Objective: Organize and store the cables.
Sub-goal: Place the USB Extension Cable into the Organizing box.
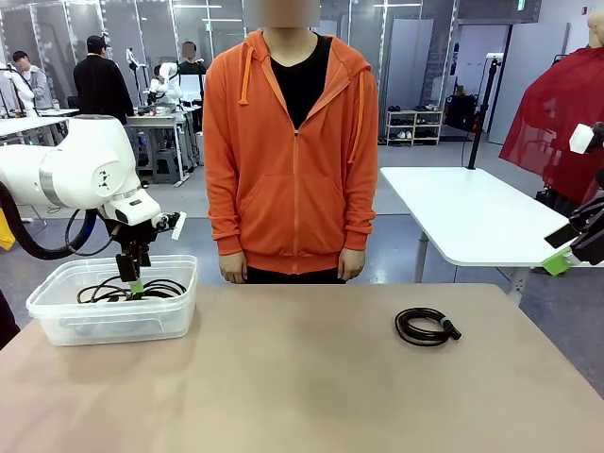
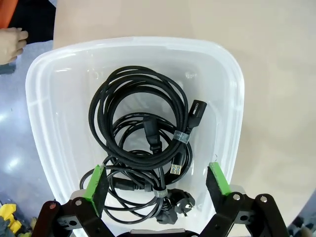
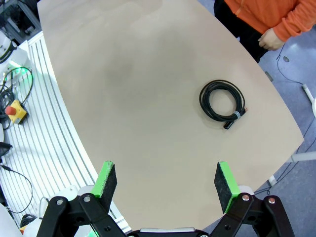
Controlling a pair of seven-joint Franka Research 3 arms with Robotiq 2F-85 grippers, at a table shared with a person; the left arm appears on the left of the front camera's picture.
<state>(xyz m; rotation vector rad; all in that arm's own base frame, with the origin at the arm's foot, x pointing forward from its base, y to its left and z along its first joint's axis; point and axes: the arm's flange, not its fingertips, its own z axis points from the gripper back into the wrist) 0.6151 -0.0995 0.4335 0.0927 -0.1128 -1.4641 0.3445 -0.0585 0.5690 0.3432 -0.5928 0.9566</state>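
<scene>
A clear plastic bin [image 1: 57,321] [image 2: 232,103] stands at the table's left. Several black coiled cables [image 2: 143,133] [image 1: 156,289] lie in it, one with a round power plug [image 2: 178,207]. My left gripper [image 1: 134,286] [image 2: 158,180] hangs just over the bin, open, with nothing between its green pads. One more coiled cable [image 1: 425,327] [image 3: 222,101] lies alone on the table's right half. In the right wrist view my right gripper [image 3: 165,183] is open, high above the table and well short of that coil.
A person in an orange hoodie [image 1: 291,142] stands at the far edge, hands down at their sides. A white table [image 1: 472,212] stands behind on the right. The brown tabletop [image 1: 302,387] is bare between bin and lone coil.
</scene>
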